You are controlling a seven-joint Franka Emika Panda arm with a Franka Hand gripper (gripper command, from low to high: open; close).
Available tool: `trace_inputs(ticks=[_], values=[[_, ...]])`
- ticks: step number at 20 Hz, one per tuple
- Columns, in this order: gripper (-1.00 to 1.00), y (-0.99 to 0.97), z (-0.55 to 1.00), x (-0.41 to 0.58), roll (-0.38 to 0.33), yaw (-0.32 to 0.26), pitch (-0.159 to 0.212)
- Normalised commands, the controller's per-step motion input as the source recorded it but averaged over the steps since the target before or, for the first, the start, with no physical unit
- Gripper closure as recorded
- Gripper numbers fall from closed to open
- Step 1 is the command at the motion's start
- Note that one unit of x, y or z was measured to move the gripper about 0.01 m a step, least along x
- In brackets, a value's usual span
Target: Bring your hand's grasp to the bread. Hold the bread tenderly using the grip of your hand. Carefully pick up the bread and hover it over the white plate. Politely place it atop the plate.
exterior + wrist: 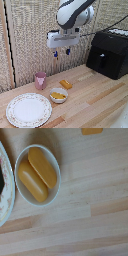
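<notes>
The bread (pixel 65 84) is a small flat orange-brown slab lying on the wooden table, just behind the small white bowl; the wrist view catches only its edge (pixel 92 130). The white plate (pixel 28 109) with its thin golden rim sits at the front of the exterior view's left, and a sliver of its rim (pixel 4 188) shows in the wrist view. My gripper (pixel 62 52) hangs high above the table, over the area around the bowl, its blue-tipped fingers apart and empty. A dark fingertip shows at the wrist view's left edge.
A small white bowl (pixel 58 95) holding yellow-orange food pieces (pixel 36 174) stands between plate and bread. A pink cup (pixel 40 80) stands behind the plate. A black box-like appliance (pixel 109 52) occupies the exterior view's right. A woven wall runs behind.
</notes>
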Motion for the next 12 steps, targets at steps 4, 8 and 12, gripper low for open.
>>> trace_inputs(ticks=[4, 8, 12], values=[[-1.00, -0.67, -0.09, 0.147, 0.100, -0.008, 0.035], [-1.00, -0.88, -0.15, 0.150, 0.131, 0.000, 0.048], [-1.00, -0.73, -0.21, 0.157, 0.111, 0.018, 0.036]])
